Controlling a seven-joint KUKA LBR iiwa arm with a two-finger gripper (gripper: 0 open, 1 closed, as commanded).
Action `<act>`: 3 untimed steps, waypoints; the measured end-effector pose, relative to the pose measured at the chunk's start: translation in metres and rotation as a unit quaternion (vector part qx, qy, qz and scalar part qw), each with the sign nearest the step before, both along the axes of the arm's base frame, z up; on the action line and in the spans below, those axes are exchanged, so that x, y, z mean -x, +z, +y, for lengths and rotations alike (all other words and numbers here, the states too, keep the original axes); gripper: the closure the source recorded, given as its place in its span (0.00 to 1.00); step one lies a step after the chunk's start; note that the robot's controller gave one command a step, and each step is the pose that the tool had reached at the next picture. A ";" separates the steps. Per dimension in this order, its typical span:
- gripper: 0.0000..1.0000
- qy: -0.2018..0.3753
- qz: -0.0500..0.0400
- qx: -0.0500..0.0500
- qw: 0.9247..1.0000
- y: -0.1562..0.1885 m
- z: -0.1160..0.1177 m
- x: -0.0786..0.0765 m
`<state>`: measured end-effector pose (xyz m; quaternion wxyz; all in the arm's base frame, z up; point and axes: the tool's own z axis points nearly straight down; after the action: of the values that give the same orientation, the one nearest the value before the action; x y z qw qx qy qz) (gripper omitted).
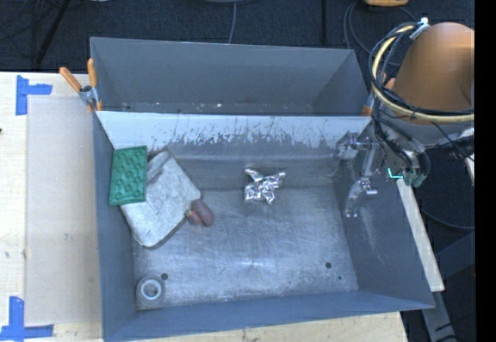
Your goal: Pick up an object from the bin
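Observation:
My gripper hangs by the bin's right wall, low over the floor, with nothing seen in it. The nearest loose thing is a crumpled ball of silver foil, lying in the middle of the bin well to the gripper's left and apart from it.
At the left lie a green studded block, a grey-white flat pad and a small brown lump at the pad's edge. A small grey ring sits in the near left corner. The arm's orange dome and cables overhang the right rim.

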<state>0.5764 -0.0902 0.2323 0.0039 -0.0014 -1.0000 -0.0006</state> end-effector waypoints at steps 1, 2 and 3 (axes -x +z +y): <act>0.00 0.075 0.000 -0.001 0.997 -0.148 0.072 -0.007; 0.00 -0.056 -0.005 0.001 0.998 -0.111 0.102 -0.036; 0.00 -0.122 -0.007 0.001 0.993 -0.157 0.109 -0.050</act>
<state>0.6260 0.0190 0.0755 -0.0034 -0.1234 -0.9924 0.0001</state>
